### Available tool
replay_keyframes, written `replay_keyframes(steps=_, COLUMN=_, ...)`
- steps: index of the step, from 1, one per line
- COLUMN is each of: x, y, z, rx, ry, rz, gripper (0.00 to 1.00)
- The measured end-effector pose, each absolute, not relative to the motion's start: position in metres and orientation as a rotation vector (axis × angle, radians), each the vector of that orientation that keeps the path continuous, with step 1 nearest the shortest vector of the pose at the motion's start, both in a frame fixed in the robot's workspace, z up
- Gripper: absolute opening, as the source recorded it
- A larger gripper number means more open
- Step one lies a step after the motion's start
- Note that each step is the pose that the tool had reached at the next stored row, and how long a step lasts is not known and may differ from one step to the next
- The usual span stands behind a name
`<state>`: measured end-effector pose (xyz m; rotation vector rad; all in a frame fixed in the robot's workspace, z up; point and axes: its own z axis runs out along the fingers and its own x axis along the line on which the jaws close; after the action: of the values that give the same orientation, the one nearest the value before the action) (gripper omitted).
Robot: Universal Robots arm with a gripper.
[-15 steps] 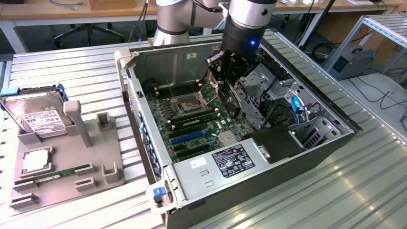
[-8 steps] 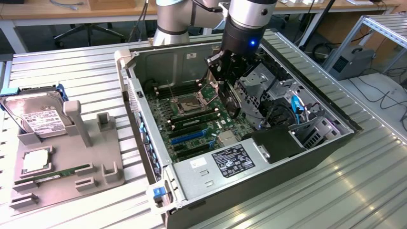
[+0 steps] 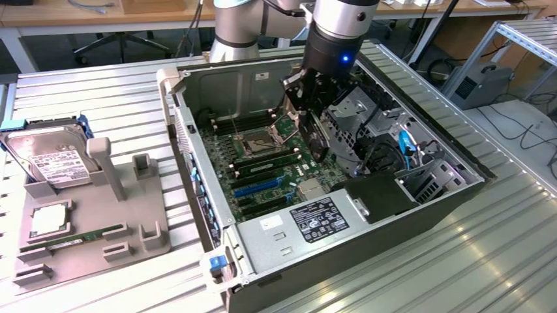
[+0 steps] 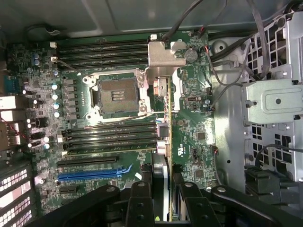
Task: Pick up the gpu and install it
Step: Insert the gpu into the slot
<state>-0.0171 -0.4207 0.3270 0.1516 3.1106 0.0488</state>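
Inside the open computer case [image 3: 195, 176], my gripper [image 3: 311, 107] is shut on the gpu [image 3: 319, 140] and holds it on edge above the green motherboard [image 3: 261, 163]. In the wrist view the gpu [image 4: 164, 123] appears edge-on as a thin strip between my black fingers [image 4: 142, 198]. Its silver end bracket [image 4: 158, 59] is at the far end, over the area beside the CPU socket [image 4: 116, 94]. The card hangs above the board, away from the blue expansion slot [image 4: 94, 173] and the black slot [image 4: 87, 161] beside it. My gripper [image 4: 164, 189] grips the card's near end.
A metal drive cage [image 4: 274, 101] and loose cables [image 3: 405, 147] crowd one side of the case. Outside it, on the exterior view's left, a grey fixture [image 3: 87, 228] holds a hard drive [image 3: 57, 160], a processor [image 3: 49, 218] and a green memory stick [image 3: 83, 236].
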Motion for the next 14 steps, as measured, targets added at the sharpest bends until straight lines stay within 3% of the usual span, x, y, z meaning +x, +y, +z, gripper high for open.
replay_keyframes(steps=14, x=-0.0171, y=-0.4206, z=0.3268, rx=0.22, ry=3.106, rz=0.048, gripper=0.27)
